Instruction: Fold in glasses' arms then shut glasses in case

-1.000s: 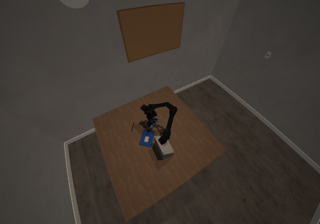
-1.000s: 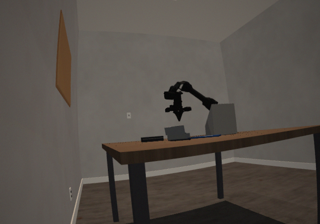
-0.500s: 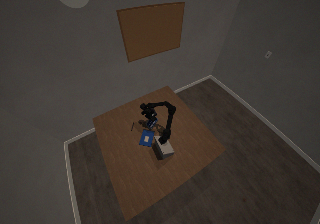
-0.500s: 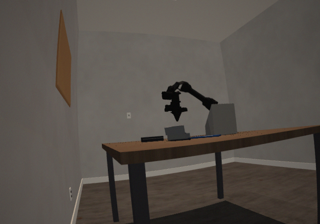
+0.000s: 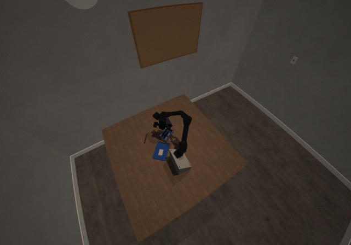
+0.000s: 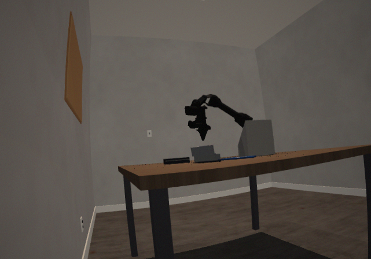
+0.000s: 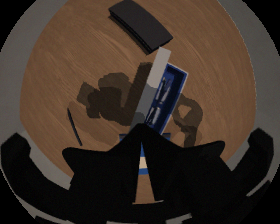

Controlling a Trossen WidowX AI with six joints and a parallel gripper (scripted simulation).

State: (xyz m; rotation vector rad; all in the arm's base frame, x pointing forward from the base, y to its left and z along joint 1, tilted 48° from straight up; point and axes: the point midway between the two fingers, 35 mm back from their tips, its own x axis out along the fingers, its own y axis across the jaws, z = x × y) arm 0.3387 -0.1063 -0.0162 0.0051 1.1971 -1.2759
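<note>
Case (image 5: 165,134) (image 6: 206,153) (image 7: 176,83) stands open on the wooden table (image 5: 193,179) (image 6: 149,180) (image 7: 216,55), its lid (image 6: 202,150) (image 7: 159,70) raised and its blue lining showing. The glasses (image 5: 167,134) (image 7: 159,102) lie inside the case; I cannot tell whether their arms are folded. My gripper (image 5: 162,126) (image 6: 203,139) (image 7: 140,127) hangs above the case, apart from it, fingertips together and nothing between them. Beside the case, on the side toward my pale base block (image 5: 181,161) (image 6: 257,137), lies a blue flat thing (image 5: 157,155) (image 6: 237,158) with a pale patch. A dark pen-like stick (image 5: 145,138) (image 7: 74,127) lies off to one side of the case, and a dark block (image 6: 176,160) (image 7: 141,25) sits near the case's far end.
</note>
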